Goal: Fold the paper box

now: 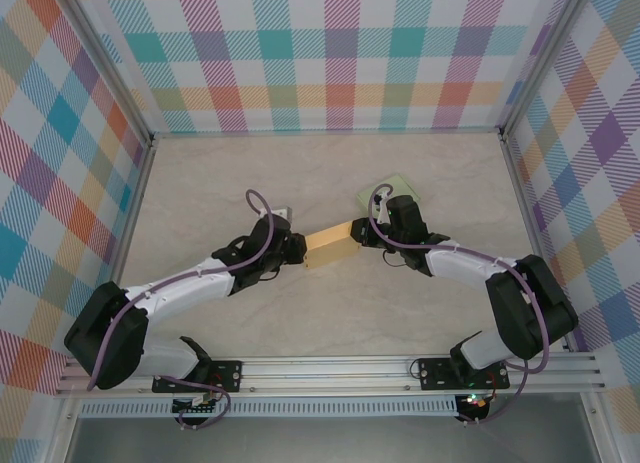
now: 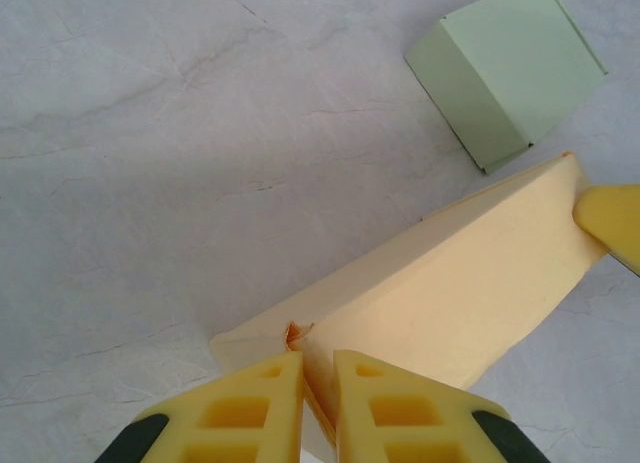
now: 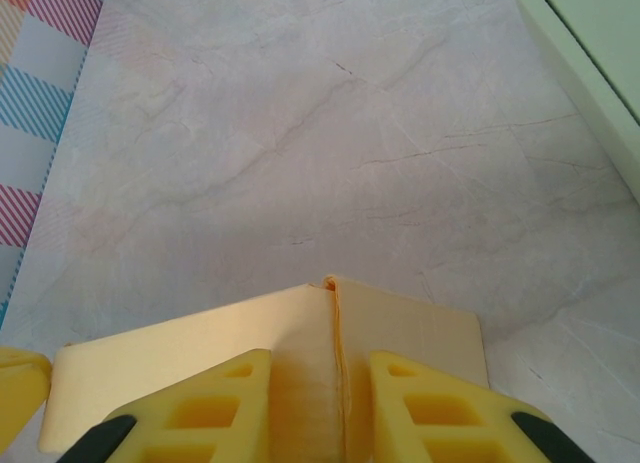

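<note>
The paper box point(image 1: 331, 248) is pale yellow and lies tilted mid-table between my two arms. My left gripper point(image 1: 298, 251) meets its left end; in the left wrist view the left gripper point(image 2: 318, 383) is shut on a thin wall of the paper box point(image 2: 470, 283) beside a torn-looking corner. My right gripper point(image 1: 362, 233) holds the other end. Seen from the right wrist, the right gripper point(image 3: 320, 383) is shut on a folded corner seam of the paper box point(image 3: 410, 333).
A folded pale green box point(image 1: 392, 195) rests just behind my right gripper, also seen as the green box point(image 2: 510, 73) and the green box point(image 3: 595, 33). A small white camera mount sits on my left wrist. Checked walls enclose the marbled table point(image 1: 330, 323).
</note>
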`<state>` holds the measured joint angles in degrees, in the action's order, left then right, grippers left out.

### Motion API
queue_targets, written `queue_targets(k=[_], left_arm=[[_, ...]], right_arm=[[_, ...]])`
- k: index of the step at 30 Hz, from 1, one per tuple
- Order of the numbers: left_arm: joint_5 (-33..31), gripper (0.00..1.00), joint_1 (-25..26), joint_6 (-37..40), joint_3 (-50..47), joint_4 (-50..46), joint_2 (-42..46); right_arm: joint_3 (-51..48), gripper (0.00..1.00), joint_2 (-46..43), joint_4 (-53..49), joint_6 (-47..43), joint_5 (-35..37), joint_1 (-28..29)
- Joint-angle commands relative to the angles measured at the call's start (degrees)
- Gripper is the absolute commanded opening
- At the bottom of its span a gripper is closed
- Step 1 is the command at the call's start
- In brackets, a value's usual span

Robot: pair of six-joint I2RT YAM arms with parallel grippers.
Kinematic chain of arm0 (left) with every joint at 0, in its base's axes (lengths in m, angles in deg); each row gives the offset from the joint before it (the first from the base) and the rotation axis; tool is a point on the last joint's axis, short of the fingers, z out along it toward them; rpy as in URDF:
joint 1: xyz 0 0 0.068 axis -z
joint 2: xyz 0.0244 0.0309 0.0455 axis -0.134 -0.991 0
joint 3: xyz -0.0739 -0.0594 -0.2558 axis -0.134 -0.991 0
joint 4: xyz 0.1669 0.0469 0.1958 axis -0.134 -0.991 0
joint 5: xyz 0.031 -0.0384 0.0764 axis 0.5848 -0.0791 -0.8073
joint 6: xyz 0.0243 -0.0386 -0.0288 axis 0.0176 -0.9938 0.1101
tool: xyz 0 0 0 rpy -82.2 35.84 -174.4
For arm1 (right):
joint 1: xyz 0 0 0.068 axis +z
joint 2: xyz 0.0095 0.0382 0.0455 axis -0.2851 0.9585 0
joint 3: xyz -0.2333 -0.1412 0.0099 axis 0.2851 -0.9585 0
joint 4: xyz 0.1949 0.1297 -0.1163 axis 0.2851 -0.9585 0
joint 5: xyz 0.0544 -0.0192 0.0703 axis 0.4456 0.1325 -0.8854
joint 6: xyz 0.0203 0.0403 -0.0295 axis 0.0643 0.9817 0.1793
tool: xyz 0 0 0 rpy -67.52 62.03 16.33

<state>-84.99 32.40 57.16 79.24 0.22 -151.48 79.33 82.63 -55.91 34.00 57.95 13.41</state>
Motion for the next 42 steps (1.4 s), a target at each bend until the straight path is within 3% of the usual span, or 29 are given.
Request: queue_targets(k=[1, 11, 15, 17, 22, 26, 34, 38, 42], left_arm=[[1.0, 0.15, -0.9, -1.6, -4.3, -6.5, -1.6], [-1.9, 0.15, -0.9, -0.8, -5.5, -11.1, 0.2], [-3.3, 0.22, -0.9, 2.8, -1.4, -13.3, 3.7], [-3.6, 0.32, -0.9, 5.4, 1.4, -13.8, 5.7], [-6.6, 0.61, -0.7, 15.1, 9.1, -14.7, 8.5], [-0.7, 0.79, -0.6, 27.3, 12.7, -12.4, 7.0], [6.0, 0.83, 0.8, 52.8, 16.0, -11.5, -4.1], [7.4, 0.85, 1.2, 57.6, 17.6, -11.7, -8.7], [8.8, 0.85, 1.8, 60.4, 22.5, -17.8, -14.9]], right_arm=[[-2.8, 0.26, 3.8, -10.6, -0.3, 2.4, 0.3], [-2.7, 0.26, 3.7, -11.2, 0.0, 2.5, 0.4], [-2.5, 0.26, 3.8, -11.0, 0.0, 2.0, 0.5], [-2.3, 0.26, 3.7, -11.2, 0.0, 2.0, 0.6], [-1.3, 0.27, 3.3, -12.2, -0.3, 2.2, 0.9], [-0.5, 0.29, 2.9, -13.1, -0.6, 2.4, 1.1], [0.4, 0.30, 2.0, -14.7, -0.8, 2.5, 1.3], [0.9, 0.30, 1.8, -15.3, -0.8, 2.5, 1.3], [1.0, 0.30, 1.5, -15.6, -1.0, 2.5, 1.4]])
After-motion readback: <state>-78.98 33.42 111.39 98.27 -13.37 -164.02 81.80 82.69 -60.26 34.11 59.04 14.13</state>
